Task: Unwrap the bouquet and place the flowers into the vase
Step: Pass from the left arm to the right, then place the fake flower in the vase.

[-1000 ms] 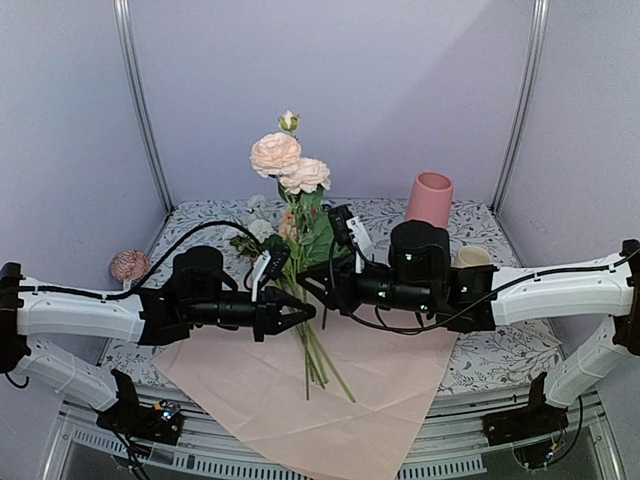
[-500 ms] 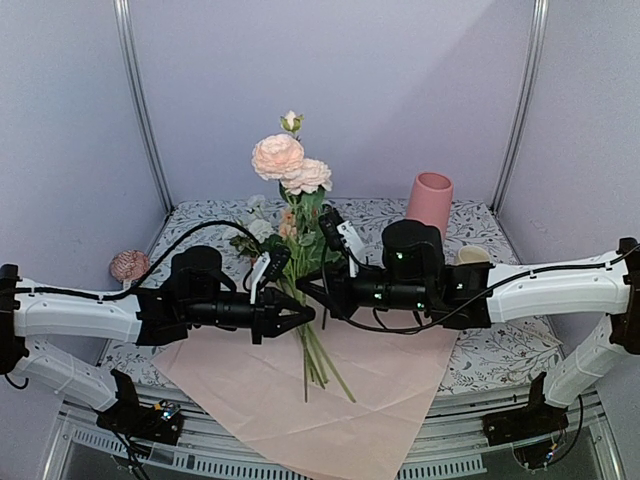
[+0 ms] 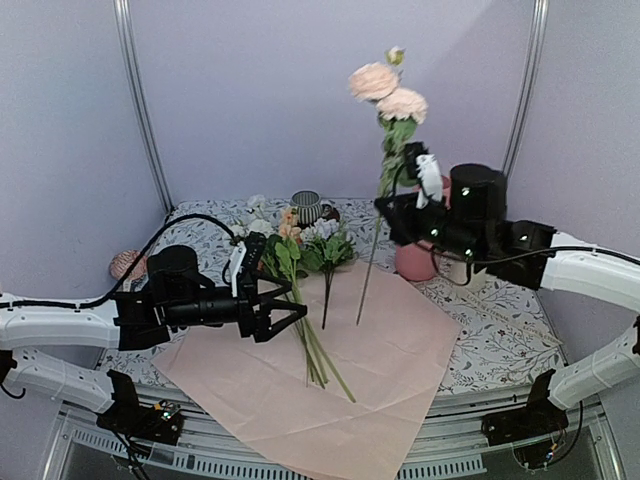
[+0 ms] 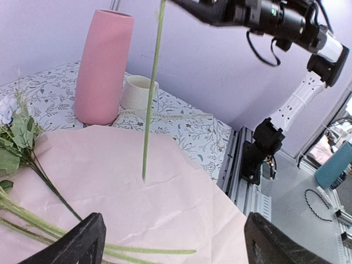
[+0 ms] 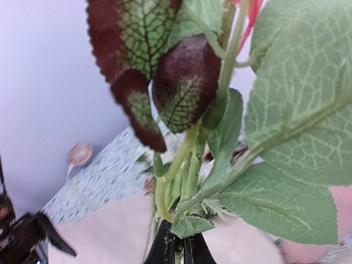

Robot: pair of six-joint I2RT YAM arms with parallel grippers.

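Top external: paper lies unwrapped; right tool pinches one peach-rose stem aloft near the vase, left tool gapes empty, other flowers wait on it.

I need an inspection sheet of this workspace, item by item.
Surface: floral tablecloth, pink paper spread flat on it.
Job's things: peach roses held aloft; other flowers lying on the paper; vase upright, no stems in it.
Clutter: cream mug beside the vase; striped cup at the back; pink round object at left edge.
Grippers: left gripper open over the paper, holding nothing; right gripper shut on the roses' stem.
Cables: black cable along the left arm.
Surroundings: lilac walls, metal posts.
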